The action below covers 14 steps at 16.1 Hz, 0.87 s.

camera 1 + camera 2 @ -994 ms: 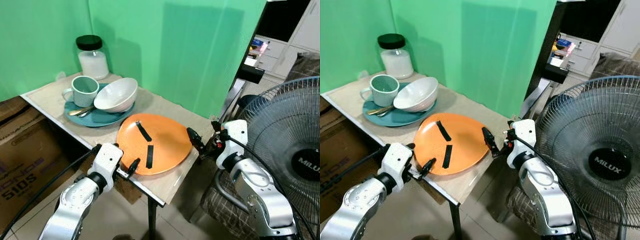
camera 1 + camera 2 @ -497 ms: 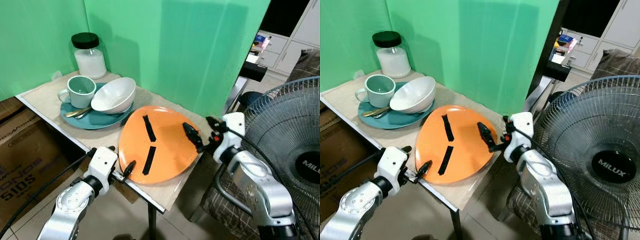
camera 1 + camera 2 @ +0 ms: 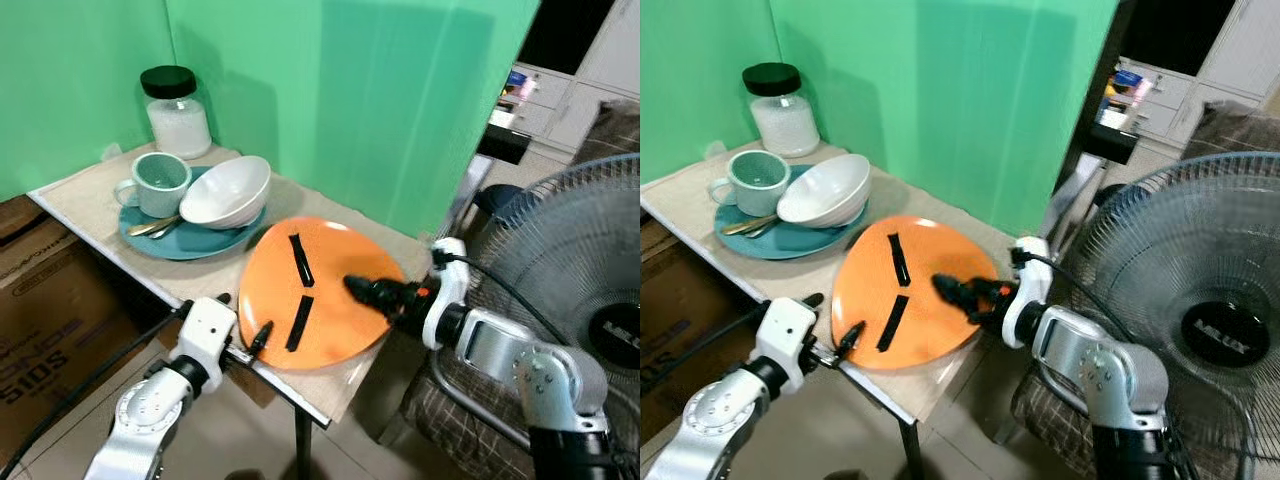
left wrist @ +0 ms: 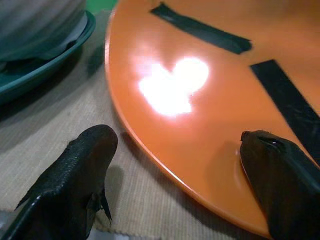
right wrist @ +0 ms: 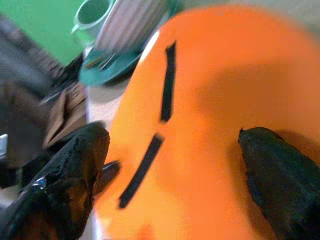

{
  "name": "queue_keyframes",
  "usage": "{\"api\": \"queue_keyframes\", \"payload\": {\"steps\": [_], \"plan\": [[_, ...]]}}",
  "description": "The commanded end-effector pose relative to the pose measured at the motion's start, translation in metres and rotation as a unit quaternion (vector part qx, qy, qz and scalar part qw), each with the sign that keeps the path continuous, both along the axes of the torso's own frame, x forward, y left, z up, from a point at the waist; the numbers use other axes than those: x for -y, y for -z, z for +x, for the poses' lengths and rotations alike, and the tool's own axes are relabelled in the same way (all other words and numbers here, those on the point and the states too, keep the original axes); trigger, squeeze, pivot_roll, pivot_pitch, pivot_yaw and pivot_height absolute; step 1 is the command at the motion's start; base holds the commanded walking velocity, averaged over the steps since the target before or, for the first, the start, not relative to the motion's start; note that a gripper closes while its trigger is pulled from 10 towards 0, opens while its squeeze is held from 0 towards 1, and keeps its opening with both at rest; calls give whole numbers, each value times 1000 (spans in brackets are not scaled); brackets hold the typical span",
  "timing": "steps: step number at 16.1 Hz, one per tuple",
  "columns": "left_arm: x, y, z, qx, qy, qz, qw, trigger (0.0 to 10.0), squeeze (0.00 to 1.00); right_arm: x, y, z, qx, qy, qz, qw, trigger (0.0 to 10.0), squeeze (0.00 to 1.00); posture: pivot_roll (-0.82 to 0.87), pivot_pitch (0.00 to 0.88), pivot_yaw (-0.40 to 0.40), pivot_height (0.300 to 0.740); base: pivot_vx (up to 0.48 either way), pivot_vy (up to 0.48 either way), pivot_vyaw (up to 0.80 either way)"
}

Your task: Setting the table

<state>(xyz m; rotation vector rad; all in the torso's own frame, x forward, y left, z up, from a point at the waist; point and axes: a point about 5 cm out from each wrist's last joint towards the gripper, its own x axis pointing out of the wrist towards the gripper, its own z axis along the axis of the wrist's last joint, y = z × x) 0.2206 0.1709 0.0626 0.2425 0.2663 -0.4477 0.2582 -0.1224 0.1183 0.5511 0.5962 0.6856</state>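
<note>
We judge the main risk is the orange plate (image 3: 318,292) sliding off the table (image 3: 90,200): it sits at the near edge, overhanging slightly, close to the teal plate (image 3: 190,235) carrying the bowl (image 3: 228,190) and mug (image 3: 160,182). Our right gripper (image 3: 365,291) reaches over the plate with its 2 fingers spread wide, gripping nothing. Our left gripper (image 4: 180,170) straddles the near rim, wide apart, 1 finger (image 4: 82,165) on the table, holding nothing.
</note>
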Motion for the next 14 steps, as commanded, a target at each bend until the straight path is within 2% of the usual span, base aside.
{"api": "queue_keyframes", "payload": {"steps": [1,3,4,6,8,9,11,12,13,14], "plan": [[-1,15,-7,-39,-2,14,999,10000,0,5,-1,1,-15,3,8,1000,10000,0,105,0,-42,740,0,0,0],[-1,15,-7,-38,-2,15,999,10000,0,8,-4,5,-8,22,14,1000,10000,0,106,0,-42,740,0,0,0],[-1,16,-7,-37,-3,15,999,10000,0,18,-16,15,23,60,15,998,10000,0,106,0,-43,740,0,0,0],[-2,16,-7,-37,-3,16,999,10000,0,24,-24,20,39,78,20,996,10000,0,104,0,-44,740,0,0,0],[-1,17,-6,-36,0,17,999,10000,0,39,-42,31,104,131,13,986,10000,0,100,0,-42,740,0,0,0],[0,16,-6,-34,3,16,999,10000,0,41,-42,32,106,138,10,985,10000,0,99,0,-41,740,0,0,0],[1,16,-5,-32,7,17,999,10000,0,36,-26,26,83,103,-49,990,10000,0,98,0,-40,740,0,0,0],[1,16,-5,-32,7,17,999,10000,0,34,-24,24,79,93,-61,991,10000,0,97,0,-40,740,0,0,0],[1,16,-5,-30,9,17,999,10000,0,26,-11,14,63,52,-91,993,10000,0,99,0,-41,740,0,0,0],[1,16,-5,-30,10,18,999,10000,0,22,-6,10,51,40,-95,993,10000,0,100,0,-40,740,0,0,0]]}}
